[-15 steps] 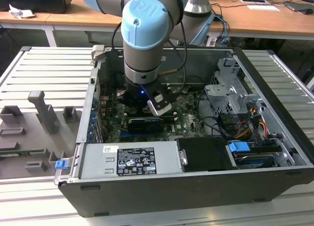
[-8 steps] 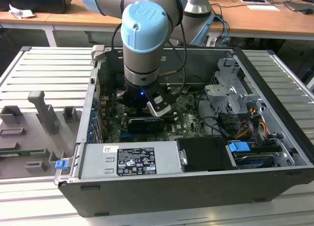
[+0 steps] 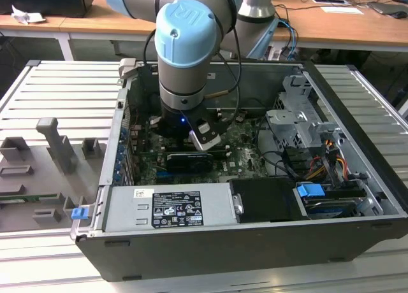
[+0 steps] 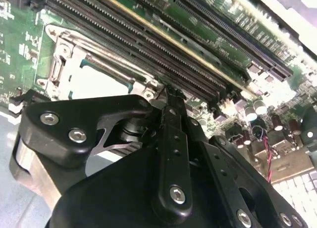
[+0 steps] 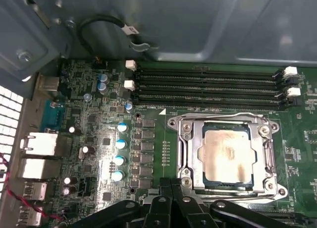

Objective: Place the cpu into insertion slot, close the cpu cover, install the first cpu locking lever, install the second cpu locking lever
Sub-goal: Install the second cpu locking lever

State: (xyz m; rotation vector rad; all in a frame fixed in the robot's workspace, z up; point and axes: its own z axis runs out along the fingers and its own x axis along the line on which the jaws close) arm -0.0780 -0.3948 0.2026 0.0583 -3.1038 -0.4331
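Arm [image 3: 185, 57] reaching straight down, wrist vertical; hand [image 5: 171, 196] fingers pressed together, empty.

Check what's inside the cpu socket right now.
The cpu sits in the socket, its silver top showing through the metal cover lying flat over it. The contacts beneath the chip are hidden. The tool is at the socket's edge.

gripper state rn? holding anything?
End effector: closed, nothing held; it is at the edge of the cpu cover, which is down over the cpu.
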